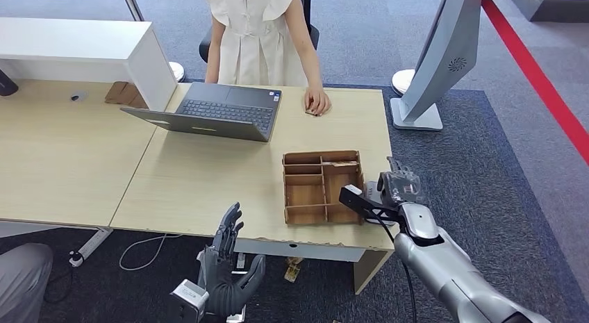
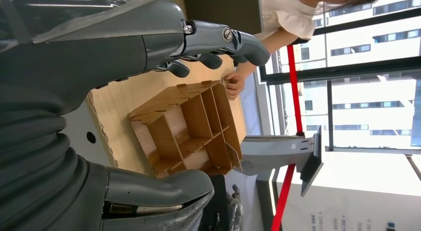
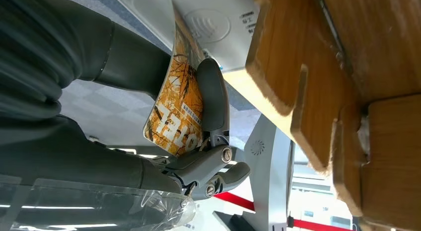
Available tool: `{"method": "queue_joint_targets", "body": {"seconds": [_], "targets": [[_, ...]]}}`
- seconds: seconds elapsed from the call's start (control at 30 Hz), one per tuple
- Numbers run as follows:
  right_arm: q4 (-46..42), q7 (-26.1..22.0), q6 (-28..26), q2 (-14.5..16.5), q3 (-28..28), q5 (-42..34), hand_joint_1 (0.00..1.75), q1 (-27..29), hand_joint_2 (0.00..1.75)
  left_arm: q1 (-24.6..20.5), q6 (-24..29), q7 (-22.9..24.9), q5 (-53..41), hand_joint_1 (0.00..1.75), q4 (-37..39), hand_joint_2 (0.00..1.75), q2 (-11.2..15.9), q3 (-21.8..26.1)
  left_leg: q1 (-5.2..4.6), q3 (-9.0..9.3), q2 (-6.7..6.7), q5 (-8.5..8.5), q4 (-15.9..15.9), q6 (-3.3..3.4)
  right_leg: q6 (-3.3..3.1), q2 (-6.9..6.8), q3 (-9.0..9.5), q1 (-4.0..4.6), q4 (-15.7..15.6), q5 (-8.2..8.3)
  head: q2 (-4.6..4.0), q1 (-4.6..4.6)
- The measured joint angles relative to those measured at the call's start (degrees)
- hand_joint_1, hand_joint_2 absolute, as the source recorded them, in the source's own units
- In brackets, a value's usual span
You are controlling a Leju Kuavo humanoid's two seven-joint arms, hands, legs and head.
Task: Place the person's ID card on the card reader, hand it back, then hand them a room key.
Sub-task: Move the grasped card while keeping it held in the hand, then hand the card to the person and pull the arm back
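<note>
My right hand (image 1: 399, 187) hovers at the right side of the wooden divided tray (image 1: 323, 187), near the table's right edge. In the right wrist view it (image 3: 211, 92) pinches an orange patterned card (image 3: 178, 107) between thumb and fingers, close beside the tray's wall (image 3: 347, 92). A white panel with a contactless mark (image 3: 208, 22) lies just beyond the card. My left hand (image 1: 226, 260) is held up above table height, just in front of the table's front edge, with fingers spread and holds nothing. The person's hand (image 1: 317, 101) rests on the far side of the table, covering something small.
An open laptop (image 1: 215, 111) stands at the table's far middle. A white box (image 1: 83, 48) sits on the left desk. A grey stand (image 1: 437, 66) rises off the table's far right corner. Someone's grey-clad knee (image 1: 21, 281) shows at lower left.
</note>
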Motion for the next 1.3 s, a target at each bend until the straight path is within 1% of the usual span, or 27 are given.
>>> {"method": "queue_joint_targets", "body": {"seconds": [0.17, 0.27, 0.43, 0.53, 0.67, 0.8, 0.93, 1.03, 1.17, 1.3], "targets": [[0.0, 0.8, -0.5, 0.2, 0.1, 0.1, 1.75, 0.3, 1.75, 0.0, -0.3, 0.0, 0.2, 0.00, 0.0, 1.75, 0.1, -0.1, 0.00, 0.04, 0.00, 0.00, 0.0, 0.00, 0.00, 0.00, 0.04, 0.00, 0.0, 0.00, 0.00, -0.01], [0.0, 2.3, -2.4, 0.2, 0.1, 0.9, 1.75, 0.5, 1.75, -0.1, -0.5, -0.3, 0.4, 0.00, 0.0, 1.75, 0.1, -0.1, 0.00, 0.05, 0.01, 0.00, 0.0, 0.00, 0.00, 0.00, 0.05, 0.00, 0.0, 0.00, 0.00, -0.01], [-1.2, 8.0, -8.8, -0.3, -0.2, 6.2, 1.75, 1.3, 1.75, -0.1, -0.8, -0.6, 0.4, 0.00, 0.0, 1.75, 0.0, -0.1, -0.01, 0.02, -0.01, 0.00, 0.0, 0.00, 0.01, 0.00, 0.03, -0.01, 0.0, 0.01, 0.00, 0.00], [-4.8, 11.3, -10.1, -1.3, -1.2, 10.9, 1.75, 2.1, 1.75, -0.1, -0.8, -0.6, 0.4, 0.00, 0.0, 1.75, 0.0, -0.1, -0.01, 0.02, 0.00, 0.00, 0.0, 0.00, 0.01, 0.01, 0.02, -0.01, 0.0, 0.01, 0.00, -0.01], [-11.4, 13.7, -9.0, -2.8, -3.2, 16.6, 1.75, 2.8, 1.75, -0.2, -1.2, -0.6, 0.3, 0.00, 0.0, 1.75, 0.0, -0.1, -0.01, 0.01, 0.01, 0.00, 0.0, 0.00, 0.01, 0.01, -0.01, -0.01, 0.0, 0.00, 0.00, -0.02], [-20.3, 15.4, -6.9, -4.5, -6.1, 21.0, 1.75, 3.3, 1.75, -0.6, -2.3, -0.7, 0.3, 0.00, 0.3, 1.75, -0.3, -0.1, -0.01, 0.00, 0.01, 0.00, 0.0, 0.00, 0.01, 0.01, -0.02, -0.01, 0.0, 0.00, 0.00, -0.01], [-27.3, 15.8, -5.1, -5.8, -8.9, 22.0, 1.75, 3.2, 1.75, -1.2, -4.1, -1.1, 0.3, 0.00, 0.7, 1.75, -1.0, -0.1, -0.02, 0.00, 0.02, 0.00, 0.0, 0.00, 0.01, 0.01, -0.02, -0.02, 0.0, 0.01, 0.00, -0.02], [-31.3, 15.3, -4.0, -6.4, -10.6, 21.9, 1.75, 3.1, 1.75, -2.0, -6.2, -1.7, 0.5, 0.00, 1.2, 1.75, -1.6, -0.2, -0.03, 0.00, 0.01, 0.00, 0.0, 0.01, 0.01, 0.01, -0.01, -0.03, 0.0, 0.01, 0.01, -0.01], [-34.5, 12.9, -0.9, -6.2, -11.2, 21.3, 1.75, 1.9, 1.75, -3.7, -9.9, -3.0, 1.1, 0.00, 2.8, 1.75, -2.9, -0.7, -0.03, -0.01, 0.01, 0.00, 0.0, 0.00, 0.01, 0.04, -0.02, -0.04, 0.0, 0.02, 0.00, -0.01], [-34.7, 10.9, 3.3, -4.4, -10.4, 20.4, 1.75, -1.1, 1.75, -5.7, -13.2, -4.3, 2.7, 0.00, 5.0, 1.75, -4.2, -1.8, -0.02, -0.02, 0.01, 0.02, 0.0, -0.01, 0.01, 0.04, -0.02, -0.03, 0.0, 0.02, 0.00, -0.01]]}}
